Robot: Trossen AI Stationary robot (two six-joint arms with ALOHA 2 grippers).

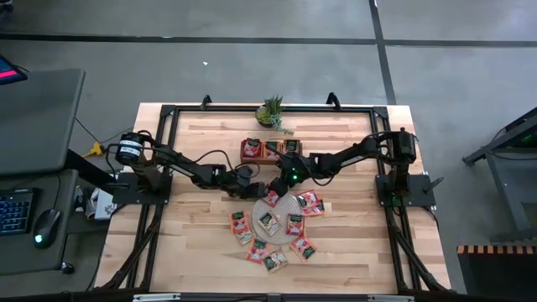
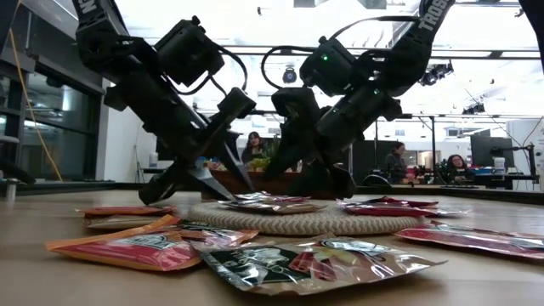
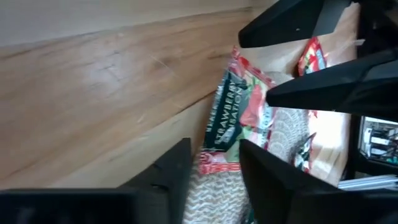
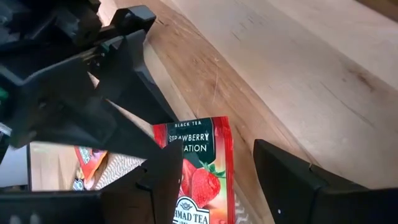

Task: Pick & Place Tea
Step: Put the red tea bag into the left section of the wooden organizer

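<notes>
Tea sachets (image 1: 270,223), flat glossy foil squares in orange-red with dark green and white panels, lie scattered on and around a round, pale woven mat (image 1: 284,210) in the middle of the slatted wooden table (image 1: 201,243). Several more sit in the brown wooden tray (image 1: 270,151) at the far side, near a small potted plant (image 1: 272,111).

One sachet (image 4: 199,165), printed with strawberries and the words "Black Tea" and "Strawberry", lies flat with one end over the mat's ribbed edge and the rest on bare wood.

Left gripper (image 1: 252,190): lowered at the mat's far-left edge, its dark angular fingers (image 3: 168,177) apart and straddling that sachet (image 3: 233,118); nothing is clamped.

Right gripper (image 1: 273,190): lowered just beside the left one at the mat's far edge, fingers (image 4: 292,177) apart with the same sachet between them, unclamped.

In the low view both grippers meet tip to tip over the mat (image 2: 306,223). People sit at desks in the room beyond.
</notes>
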